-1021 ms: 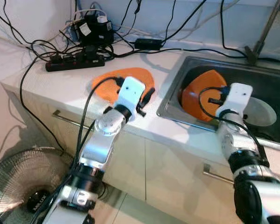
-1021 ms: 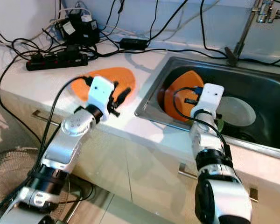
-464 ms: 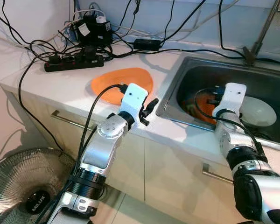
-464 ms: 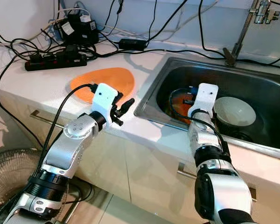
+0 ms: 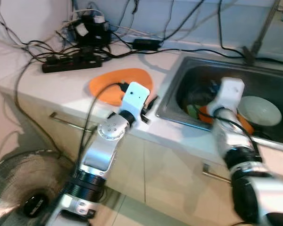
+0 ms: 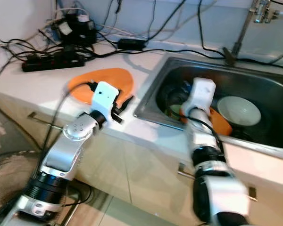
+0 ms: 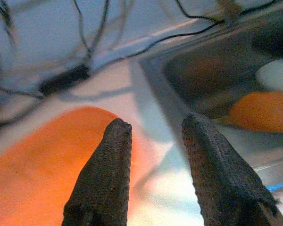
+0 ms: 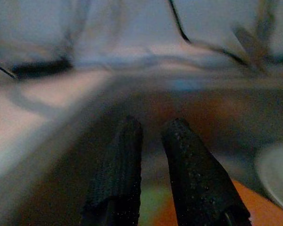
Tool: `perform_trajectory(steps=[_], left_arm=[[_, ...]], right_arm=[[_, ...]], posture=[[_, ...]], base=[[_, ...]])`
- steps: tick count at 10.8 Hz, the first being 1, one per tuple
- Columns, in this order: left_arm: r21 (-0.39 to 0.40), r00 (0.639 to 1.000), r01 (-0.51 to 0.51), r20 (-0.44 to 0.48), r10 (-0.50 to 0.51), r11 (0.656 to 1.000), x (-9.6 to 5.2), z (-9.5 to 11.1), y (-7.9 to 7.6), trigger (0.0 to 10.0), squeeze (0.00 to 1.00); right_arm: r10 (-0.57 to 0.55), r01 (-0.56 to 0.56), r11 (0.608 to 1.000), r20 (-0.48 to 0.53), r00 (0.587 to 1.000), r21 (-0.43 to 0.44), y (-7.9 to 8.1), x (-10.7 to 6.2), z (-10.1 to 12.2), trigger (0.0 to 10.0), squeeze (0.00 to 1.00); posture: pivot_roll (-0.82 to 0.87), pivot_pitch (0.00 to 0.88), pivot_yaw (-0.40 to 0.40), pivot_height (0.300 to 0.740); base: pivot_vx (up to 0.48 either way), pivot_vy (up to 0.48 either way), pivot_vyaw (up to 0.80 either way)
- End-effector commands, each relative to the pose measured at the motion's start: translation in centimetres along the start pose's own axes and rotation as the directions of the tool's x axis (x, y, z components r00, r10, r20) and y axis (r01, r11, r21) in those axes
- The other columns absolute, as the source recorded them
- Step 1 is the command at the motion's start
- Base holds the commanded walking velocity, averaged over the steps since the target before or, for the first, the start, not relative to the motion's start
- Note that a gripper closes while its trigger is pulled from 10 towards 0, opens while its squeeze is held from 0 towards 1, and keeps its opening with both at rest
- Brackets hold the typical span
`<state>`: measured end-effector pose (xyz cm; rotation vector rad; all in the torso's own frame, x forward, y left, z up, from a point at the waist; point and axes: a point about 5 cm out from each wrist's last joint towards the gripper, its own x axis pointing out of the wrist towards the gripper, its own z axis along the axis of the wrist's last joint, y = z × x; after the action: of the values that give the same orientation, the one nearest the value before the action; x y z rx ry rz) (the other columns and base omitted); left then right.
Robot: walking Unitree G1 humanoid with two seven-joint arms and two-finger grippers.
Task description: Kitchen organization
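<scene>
The right hand (image 8: 148, 141), fingers nearly together and holding nothing, hung inside the sink (image 6: 254, 80) above an orange plate (image 6: 220, 121) beside a white bowl (image 6: 238, 109). The left hand (image 7: 153, 141) hovered part-open and empty just right of the orange plate (image 5: 120, 84) near the tabletop's front edge. I judged clearing the sink was underway, needing a grip on the plate's rim; the head views alone showed the power strip (image 5: 73, 62) at the tabletop's back corner.
</scene>
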<state>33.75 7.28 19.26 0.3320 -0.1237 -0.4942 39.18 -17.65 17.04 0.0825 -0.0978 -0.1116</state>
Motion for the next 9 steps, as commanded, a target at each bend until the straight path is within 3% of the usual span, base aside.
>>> perform_trajectory(steps=[1, 3, 4, 5, 6, 7, 8, 9], left_arm=[[0.106, 1.0, -0.024, 0.022, 0.022, 0.994, 0.1, 0.6, 0.4, 10.0, 0.0], [0.346, 1.0, -0.012, -0.015, 0.018, 0.938, -0.5, -0.6, 1.5, 10.0, 0.0], [0.431, 0.999, -0.005, -0.037, 0.023, 0.902, -1.0, -1.2, 2.2, 10.0, 0.0], [0.478, 0.998, 0.01, -0.057, 0.019, 0.878, -1.4, -1.5, 2.6, 10.0, 0.0], [0.541, 0.995, 0.062, -0.1, -0.009, 0.839, -2.0, -2.2, 3.0, 10.0, 0.0], [0.575, 0.987, 0.119, -0.155, -0.035, 0.809, -2.6, -3.0, 3.4, 10.0, 0.0], [0.6, 0.981, 0.153, -0.188, -0.047, 0.785, -2.9, -3.3, 3.6, 10.0, 0.0], [0.641, 0.97, 0.206, -0.233, -0.067, 0.739, -3.2, -3.6, 3.9, 10.0, 0.0]], right_arm=[[0.058, -0.059, 0.998, 0.048, 0.997, 0.025, 0.9, -0.1, 1.1, 10.0, 0.0], [0.156, -0.16, 0.986, 0.093, 0.983, 0.046, 2.7, -1.5, 1.9, 10.0, 0.0], [0.182, -0.188, 0.979, 0.075, 0.98, 0.078, 3.0, -2.5, 1.6, 10.0, 0.1], [0.196, -0.2, 0.975, 0.048, 0.979, 0.101, 3.1, -3.1, 0.9, 10.0, 1.0], [0.193, -0.193, 0.978, 0.007, 0.981, 0.082, 2.9, -3.8, 0.0, 10.0, 0.85], [0.185, -0.183, 0.98, -0.016, 0.983, 0.081, 2.7, -4.0, -0.1, 10.0, 0.0], [0.175, -0.172, 0.981, -0.022, 0.984, 0.088, 2.6, -3.9, 0.1, 10.0, 0.0], [0.174, -0.171, 0.981, -0.026, 0.984, 0.093, 2.7, -3.9, 0.2, 10.0, 0.0]], posture=[[0.17, 0.026, 0.035, 0.74], [0.16, 0.027, 0.039, 0.74], [0.15, 0.027, 0.041, 0.74], [0.15, 0.026, 0.041, 0.74], [0.15, 0.023, 0.042, 0.74], [0.16, 0.021, 0.041, 0.74], [0.16, 0.019, 0.041, 0.74], [0.16, 0.016, 0.04, 0.74]], base=[[0.0, 0.0, 0.0], [0.0, 0.0, 0.0], [0.0, 0.0, 0.0], [0.0, 0.0, 0.0], [0.0, 0.0, 0.0], [0.0, 0.0, 0.0], [0.0, 0.0, 0.0], [0.0, 0.0, 0.0]])
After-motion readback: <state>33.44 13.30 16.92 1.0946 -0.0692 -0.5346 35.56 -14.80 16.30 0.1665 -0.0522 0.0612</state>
